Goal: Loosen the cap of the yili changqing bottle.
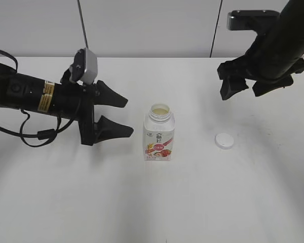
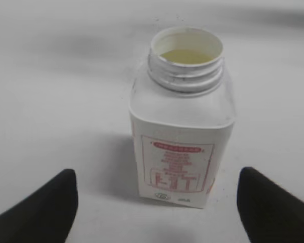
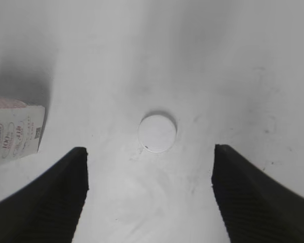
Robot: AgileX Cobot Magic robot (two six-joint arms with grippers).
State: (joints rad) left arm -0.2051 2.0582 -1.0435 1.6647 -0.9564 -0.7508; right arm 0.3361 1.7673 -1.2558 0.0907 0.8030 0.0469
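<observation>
The yili changqing bottle (image 1: 159,134) stands upright mid-table with its neck uncovered and pale liquid showing inside; it also shows in the left wrist view (image 2: 182,121) and at the left edge of the right wrist view (image 3: 12,130). The white cap (image 1: 224,140) lies flat on the table to the bottle's right, also in the right wrist view (image 3: 157,132). My left gripper (image 1: 120,115) is open and empty, just left of the bottle, its fingers apart from it (image 2: 157,202). My right gripper (image 1: 245,87) is open and empty, raised above and behind the cap (image 3: 149,177).
The white table (image 1: 152,202) carries nothing else. A pale wall stands behind it. The left arm's cables (image 1: 35,134) trail on the table at the left.
</observation>
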